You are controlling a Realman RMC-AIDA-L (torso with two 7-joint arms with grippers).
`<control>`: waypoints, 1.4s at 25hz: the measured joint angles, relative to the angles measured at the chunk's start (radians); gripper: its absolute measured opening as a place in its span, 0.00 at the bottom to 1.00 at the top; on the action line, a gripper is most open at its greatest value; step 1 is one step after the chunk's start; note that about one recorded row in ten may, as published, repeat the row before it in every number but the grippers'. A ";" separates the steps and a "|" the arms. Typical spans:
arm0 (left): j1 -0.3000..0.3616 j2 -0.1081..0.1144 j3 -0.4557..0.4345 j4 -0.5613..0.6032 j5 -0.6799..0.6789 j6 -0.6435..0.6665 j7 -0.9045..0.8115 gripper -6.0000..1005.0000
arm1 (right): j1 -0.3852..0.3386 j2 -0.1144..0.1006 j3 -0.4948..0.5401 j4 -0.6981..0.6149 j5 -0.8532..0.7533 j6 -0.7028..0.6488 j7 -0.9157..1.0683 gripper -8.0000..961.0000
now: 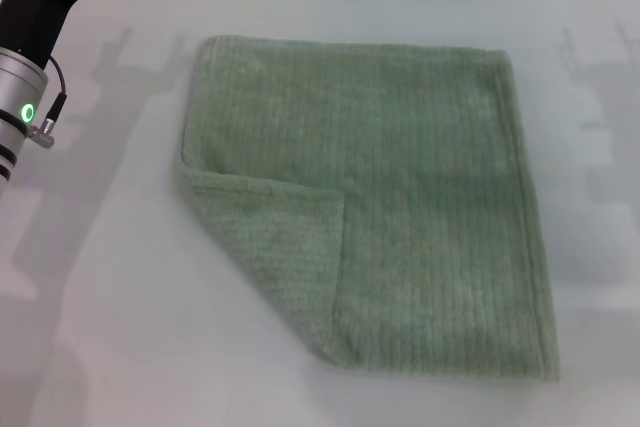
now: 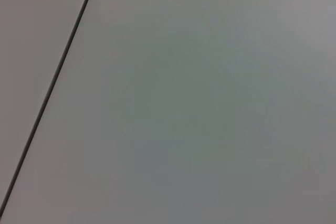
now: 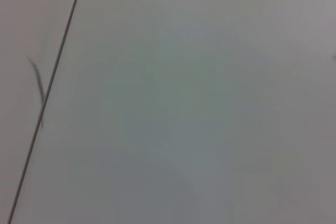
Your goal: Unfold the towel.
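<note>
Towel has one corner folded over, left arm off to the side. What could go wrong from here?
1. The folded corner lies flat on the towel; a pinch may catch both layers and drag the cloth.
2. The left arm is off to the towel's side, neither tool visible, so alignment can't be checked.

- The towel (image 1: pixel 400 197) lies flat on the table (image 1: pixel 100 327), about in the middle, a little toward the right.
- Its near-left corner (image 1: pixel 285 252) is folded over onto the towel's own top.
- The left arm (image 1: pixel 30 57) hangs over the table's far-left part, apart from the towel.
</note>
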 joint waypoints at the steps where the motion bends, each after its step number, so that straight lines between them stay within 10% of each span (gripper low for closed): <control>1: -0.001 0.000 0.000 0.000 0.000 0.000 0.000 0.83 | 0.000 0.000 0.000 0.000 0.000 0.000 0.000 0.76; 27: -0.009 0.000 0.000 0.016 -0.002 -0.006 0.002 0.83 | 0.001 0.004 0.005 -0.045 0.000 0.070 0.005 0.72; 35: -0.009 0.000 0.000 0.022 -0.002 -0.007 0.002 0.83 | 0.001 0.003 0.007 -0.119 0.000 0.200 0.005 0.39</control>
